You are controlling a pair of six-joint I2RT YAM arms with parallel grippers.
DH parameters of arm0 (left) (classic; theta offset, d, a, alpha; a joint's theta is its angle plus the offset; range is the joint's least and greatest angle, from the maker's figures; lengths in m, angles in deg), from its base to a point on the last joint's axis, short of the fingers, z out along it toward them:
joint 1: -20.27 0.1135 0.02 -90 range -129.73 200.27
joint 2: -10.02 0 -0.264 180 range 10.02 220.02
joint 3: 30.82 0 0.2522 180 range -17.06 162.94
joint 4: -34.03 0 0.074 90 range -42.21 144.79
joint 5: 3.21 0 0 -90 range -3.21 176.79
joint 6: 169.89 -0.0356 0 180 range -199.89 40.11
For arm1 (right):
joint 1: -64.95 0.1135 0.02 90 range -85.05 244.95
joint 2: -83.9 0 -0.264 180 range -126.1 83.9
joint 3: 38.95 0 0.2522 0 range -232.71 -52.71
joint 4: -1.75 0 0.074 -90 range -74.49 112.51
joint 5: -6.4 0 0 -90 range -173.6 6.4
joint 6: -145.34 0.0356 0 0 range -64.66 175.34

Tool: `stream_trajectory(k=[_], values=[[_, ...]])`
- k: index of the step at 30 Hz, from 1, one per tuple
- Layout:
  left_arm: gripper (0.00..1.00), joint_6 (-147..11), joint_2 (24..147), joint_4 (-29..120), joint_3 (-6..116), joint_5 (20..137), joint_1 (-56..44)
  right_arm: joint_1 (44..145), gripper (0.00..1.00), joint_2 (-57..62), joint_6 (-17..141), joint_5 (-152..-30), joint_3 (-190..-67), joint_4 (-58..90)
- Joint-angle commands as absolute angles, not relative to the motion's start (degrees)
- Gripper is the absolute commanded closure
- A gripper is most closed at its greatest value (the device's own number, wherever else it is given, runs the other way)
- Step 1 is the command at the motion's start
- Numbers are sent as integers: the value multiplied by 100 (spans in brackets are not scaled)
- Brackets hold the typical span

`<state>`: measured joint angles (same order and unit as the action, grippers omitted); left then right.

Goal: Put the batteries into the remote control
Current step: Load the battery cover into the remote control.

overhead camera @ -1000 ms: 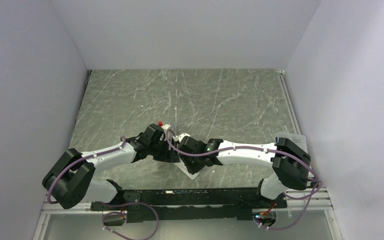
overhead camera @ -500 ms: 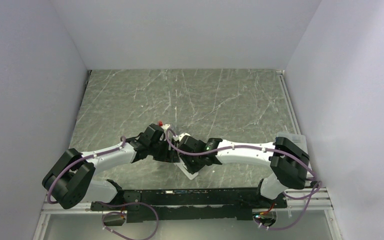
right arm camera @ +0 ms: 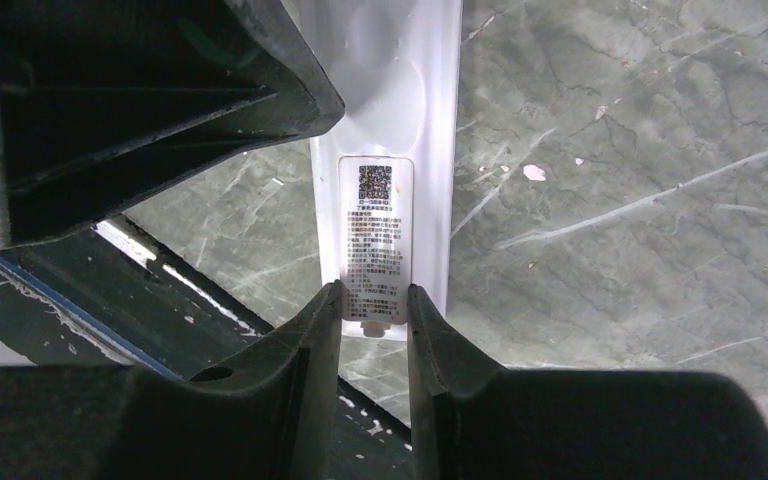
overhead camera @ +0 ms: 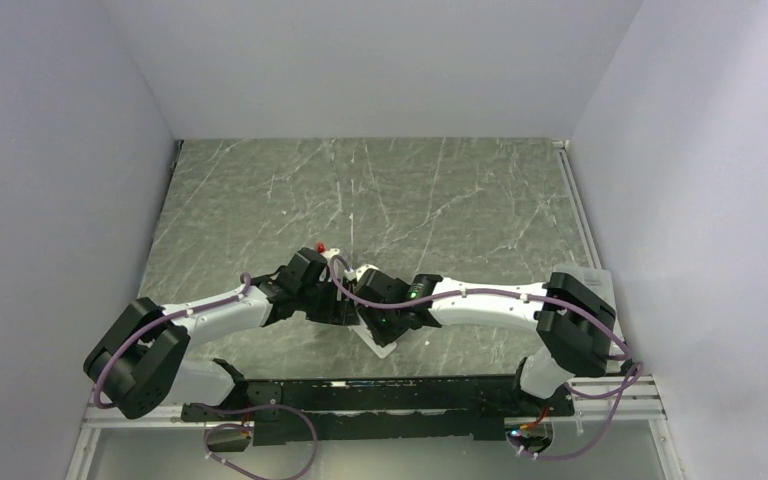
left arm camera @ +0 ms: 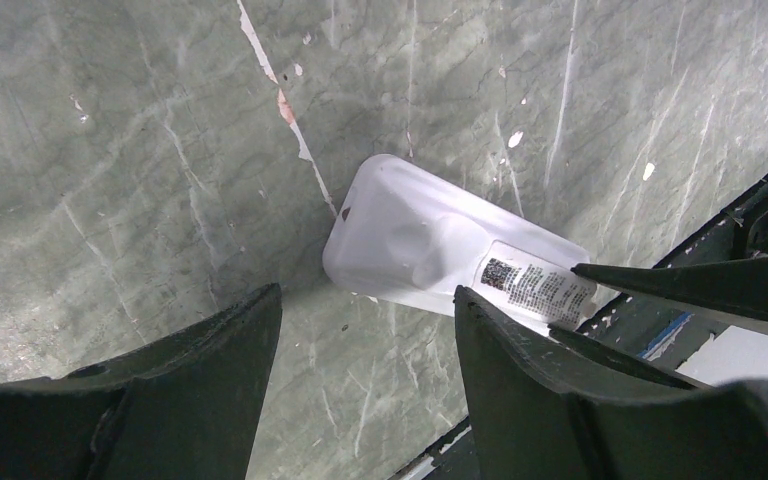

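Observation:
The remote control (left arm camera: 415,235) is a white bar lying back-up on the marble near the table's front edge, also seen in the top view as the remote control (overhead camera: 381,342) and in the right wrist view as the remote control (right arm camera: 430,120). My right gripper (right arm camera: 373,300) is closed on its labelled cover panel (right arm camera: 375,225) at the near end, one finger against each long side. Beside the remote's other end, my left gripper (left arm camera: 368,296) stands open over bare table, its right finger (left arm camera: 520,360) close to the remote's edge. The batteries are out of view.
The black rail (overhead camera: 380,395) of the arm mount runs just in front of the remote. A clear plastic box (overhead camera: 582,272) sits at the right edge behind the right arm. A small red-and-white object (overhead camera: 322,246) lies just behind the left wrist.
The right arm has shifted slightly to the left. The left arm and the remote have stayed where they were.

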<state>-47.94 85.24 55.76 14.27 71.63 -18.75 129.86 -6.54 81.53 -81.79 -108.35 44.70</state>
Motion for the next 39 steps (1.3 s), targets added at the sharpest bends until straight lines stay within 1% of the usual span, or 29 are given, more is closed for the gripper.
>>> stream_trajectory(k=[1,7,16,25,39], values=[[30,-4913,8520,5632,1313,7142,-1869,12951,79,-702,8277,-8089,-11112,4468],[30,-4917,8459,5637,1291,7149,-1875,12946,79,-798,8368,-7991,-11192,4609],[30,-4921,8414,5631,1258,7150,-1869,12946,72,-860,8466,-7991,-11223,4605],[30,-4921,8407,5631,1260,7133,-1867,12946,63,-830,8489,-7953,-11212,4616],[30,-4921,8433,5616,1256,7132,-1866,12946,57,-574,8548,-7903,-11255,4621]])
